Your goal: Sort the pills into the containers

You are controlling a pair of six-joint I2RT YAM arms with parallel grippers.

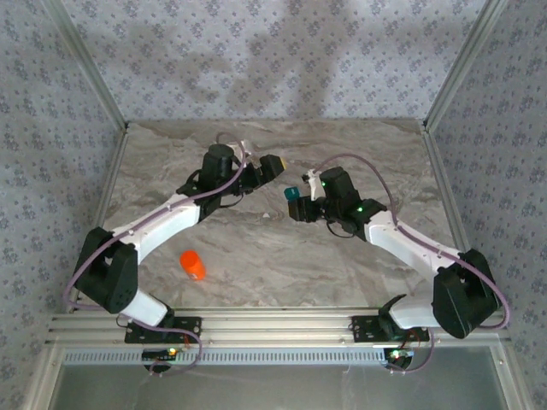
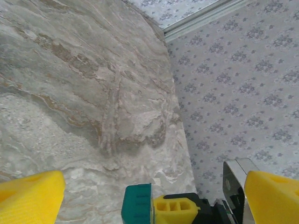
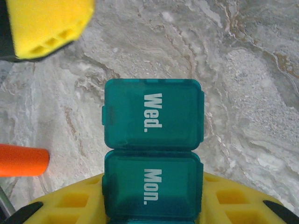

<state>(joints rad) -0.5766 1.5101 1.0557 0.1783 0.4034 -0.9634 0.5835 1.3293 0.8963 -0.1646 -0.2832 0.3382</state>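
Around one end of the pill organiser (image 1: 292,194), your right claw (image 3: 152,205) was clenched on it. Your left claw (image 1: 272,164), released, hovered just beside it; the orange bottle (image 1: 193,265) lay well apart. You seemed to be presenting its shut lids (image 3: 153,114); next, the left claw would likely need to open one.

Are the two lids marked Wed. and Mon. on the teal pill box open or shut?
Shut. In the right wrist view both lids of the pill box lie flat and flush, labels up, with no compartment inside showing.
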